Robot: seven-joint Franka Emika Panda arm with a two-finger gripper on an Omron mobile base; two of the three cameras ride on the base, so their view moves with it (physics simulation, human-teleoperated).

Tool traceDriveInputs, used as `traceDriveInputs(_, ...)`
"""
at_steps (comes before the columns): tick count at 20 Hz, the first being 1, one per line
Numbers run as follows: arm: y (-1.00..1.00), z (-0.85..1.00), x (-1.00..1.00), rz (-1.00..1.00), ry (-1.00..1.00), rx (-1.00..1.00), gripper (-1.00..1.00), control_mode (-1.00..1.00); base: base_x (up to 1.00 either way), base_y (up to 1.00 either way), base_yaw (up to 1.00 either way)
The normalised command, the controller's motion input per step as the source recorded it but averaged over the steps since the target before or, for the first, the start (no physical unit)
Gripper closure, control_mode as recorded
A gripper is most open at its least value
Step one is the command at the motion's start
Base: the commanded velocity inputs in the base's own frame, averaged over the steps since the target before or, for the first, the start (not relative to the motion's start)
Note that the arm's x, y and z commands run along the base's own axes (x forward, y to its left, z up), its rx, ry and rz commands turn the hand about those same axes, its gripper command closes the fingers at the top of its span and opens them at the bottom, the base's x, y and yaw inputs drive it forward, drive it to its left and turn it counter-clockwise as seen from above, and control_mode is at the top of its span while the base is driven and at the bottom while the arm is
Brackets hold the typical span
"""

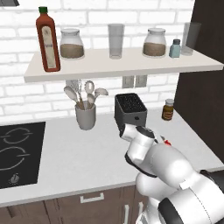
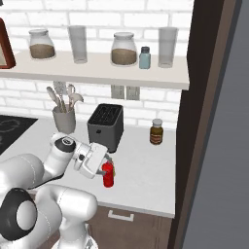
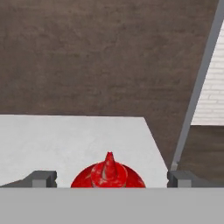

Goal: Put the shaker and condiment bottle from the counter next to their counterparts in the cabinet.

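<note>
The condiment bottle [image 3: 108,175] stands upright between the 2 fingertips [image 3: 41,178] — nozzle up, centred. The gripper [image 2: 108,168] is spread wide, not yet pinching it.

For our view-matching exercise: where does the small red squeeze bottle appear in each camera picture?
Left base view: a red sliver right of centre, behind the arm.
Right base view: lower centre, on the counter.
Hand view: bottom centre, between the fingertips.
Shared landmark: the black toaster, in both base views.
</note>
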Motion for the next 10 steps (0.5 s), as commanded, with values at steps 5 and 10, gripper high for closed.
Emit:
traceDriveInputs(5,0.00,-0.24,0.00,0.00,0.00,0.00,-1.00,-1.00,0.00,0.00,0.00)
traceDriveInputs(10,0.00,-0.26,0.00,0.00,0.00,0.00,-1.00,-1.00,0.00,0.00,0.00)
